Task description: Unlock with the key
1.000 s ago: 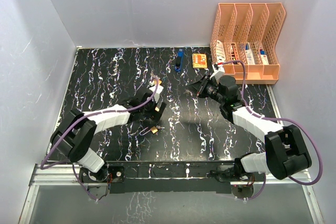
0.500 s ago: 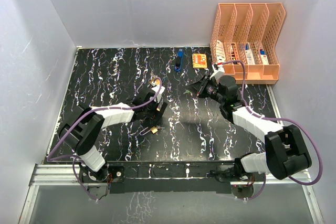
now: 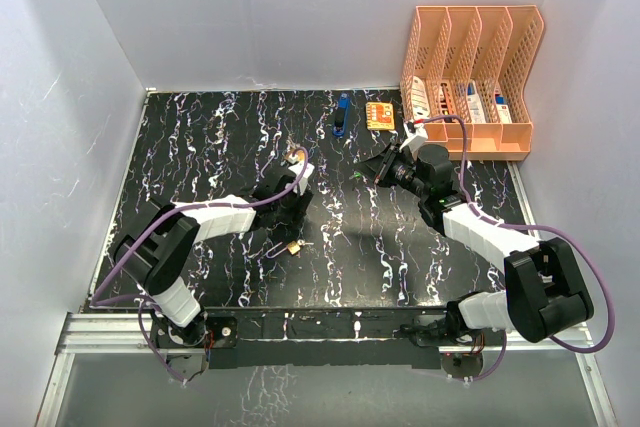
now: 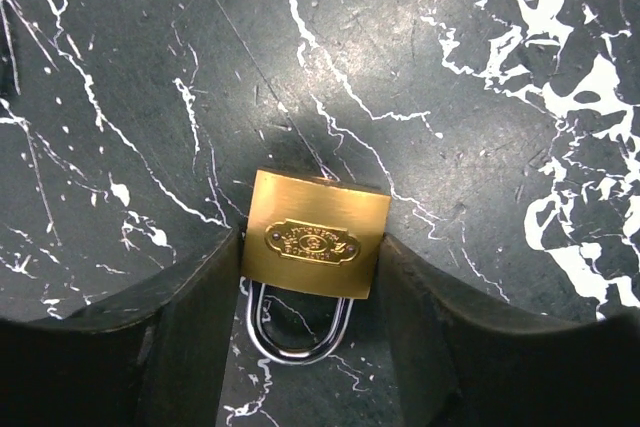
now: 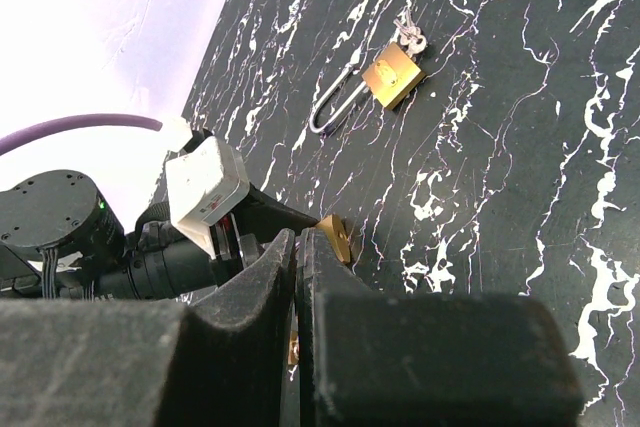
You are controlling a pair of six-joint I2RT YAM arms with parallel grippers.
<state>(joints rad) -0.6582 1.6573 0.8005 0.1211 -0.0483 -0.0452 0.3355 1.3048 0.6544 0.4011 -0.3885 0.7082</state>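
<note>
Left gripper [image 4: 312,292] closed on brass padlock [image 4: 316,245], its fingers against both sides. Risk: off-centre grip skids lock across marble table [image 4: 480,127]. Right gripper [image 5: 298,247] pinched shut, contents unclear.

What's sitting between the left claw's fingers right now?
The brass padlock, lying flat on the table with its shackle toward the camera. The left claw fingers flank its body, touching both sides. This shows in the left wrist view.

You have a peach file rack [image 3: 470,77] standing beyond the right claw [image 3: 378,167], off to its right. A small orange box [image 3: 379,114] and a blue pen-like item [image 3: 341,115] lie beyond it on the black marbled table [image 3: 200,147].
</note>
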